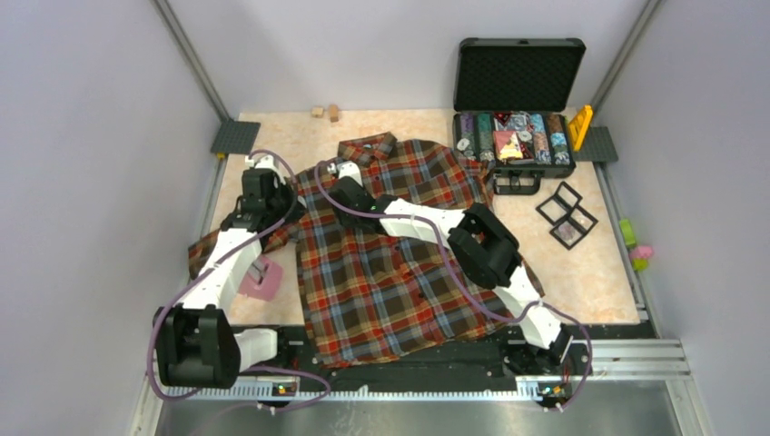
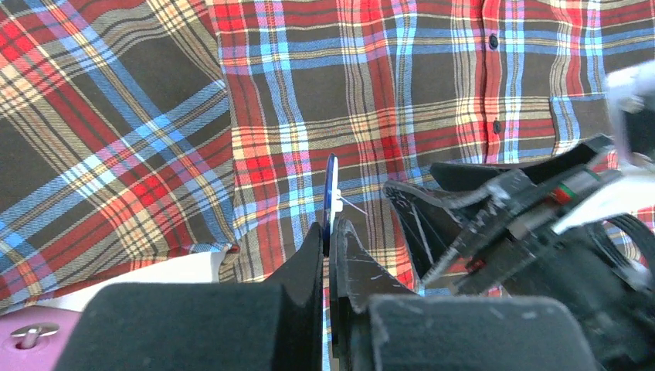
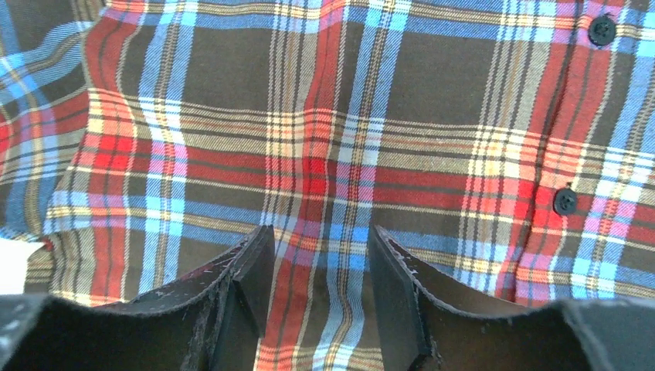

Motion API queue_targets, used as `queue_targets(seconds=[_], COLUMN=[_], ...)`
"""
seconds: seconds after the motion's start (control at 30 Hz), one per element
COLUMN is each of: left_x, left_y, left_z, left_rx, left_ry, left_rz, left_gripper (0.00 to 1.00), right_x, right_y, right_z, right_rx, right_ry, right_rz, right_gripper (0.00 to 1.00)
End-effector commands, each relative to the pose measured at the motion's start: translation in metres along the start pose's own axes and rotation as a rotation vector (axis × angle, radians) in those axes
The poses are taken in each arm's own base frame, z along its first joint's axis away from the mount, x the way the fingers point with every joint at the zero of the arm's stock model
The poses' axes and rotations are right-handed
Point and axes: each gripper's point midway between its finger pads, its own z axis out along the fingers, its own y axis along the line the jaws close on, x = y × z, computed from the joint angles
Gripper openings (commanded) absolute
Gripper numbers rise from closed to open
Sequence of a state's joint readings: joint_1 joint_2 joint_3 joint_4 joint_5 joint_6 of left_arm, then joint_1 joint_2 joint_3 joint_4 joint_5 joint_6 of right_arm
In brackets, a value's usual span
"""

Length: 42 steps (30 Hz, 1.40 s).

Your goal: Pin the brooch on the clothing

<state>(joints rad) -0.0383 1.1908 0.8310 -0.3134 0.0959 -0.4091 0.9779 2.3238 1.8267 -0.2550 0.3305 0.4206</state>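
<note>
The clothing, a plaid shirt [image 1: 390, 272] in red, brown and blue checks, lies spread flat on the table with its collar at the far side. My left gripper [image 2: 330, 228] is shut on the brooch [image 2: 331, 185], a thin blue disc seen edge-on, whose fine pin points right well above the cloth [image 2: 116, 116]. In the top view the left gripper [image 1: 272, 195] is at the shirt's left shoulder. My right gripper [image 1: 338, 184] is close beside it, near the collar. Its jaws [image 3: 320, 247] stand open over flat plaid fabric [image 3: 347, 116], with nothing held. Its black fingers [image 2: 432, 209] show just right of the brooch.
A pink block [image 1: 261, 280] lies by the shirt's left sleeve. An open black case [image 1: 518, 136] with small items stands at the back right, with black square frames [image 1: 566, 215] in front of it. Small wooden blocks [image 1: 325, 112] lie at the back wall. Walls enclose both sides.
</note>
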Motion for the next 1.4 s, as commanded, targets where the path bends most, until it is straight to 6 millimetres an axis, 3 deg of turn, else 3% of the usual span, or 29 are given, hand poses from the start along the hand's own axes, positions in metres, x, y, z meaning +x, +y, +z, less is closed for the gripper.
queue_targets(seconds=[0.0, 0.17, 0.93, 1.17, 1.37], left_x=[-0.004, 0.003, 0.017, 0.026, 0.041], left_y=[-0.007, -0.009, -0.015, -0.014, -0.012], left_z=[0.009, 0.017, 0.035, 0.042, 0.053], left_rx=[0.038, 0.031, 0.035, 0.041, 0.045], left_ry=[-0.012, 0.011, 0.056, 0.087, 0.138], left_rz=[-0.007, 0.015, 0.034, 0.032, 0.041], left_gripper=[0.0, 0.0, 0.0, 0.0, 0.0], right_x=[-0.053, -0.047, -0.019, -0.027, -0.038], right_y=[0.018, 0.014, 0.007, 0.008, 0.004], right_z=[-0.038, -0.028, 0.01, 0.004, -0.013], right_rx=[-0.086, -0.063, -0.016, -0.031, -0.076], right_ry=[-0.14, -0.124, -0.059, -0.09, -0.154], right_rz=[0.048, 0.029, 0.023, 0.043, 0.109], right_gripper=[0.49, 0.41, 0.33, 0.05, 0.0])
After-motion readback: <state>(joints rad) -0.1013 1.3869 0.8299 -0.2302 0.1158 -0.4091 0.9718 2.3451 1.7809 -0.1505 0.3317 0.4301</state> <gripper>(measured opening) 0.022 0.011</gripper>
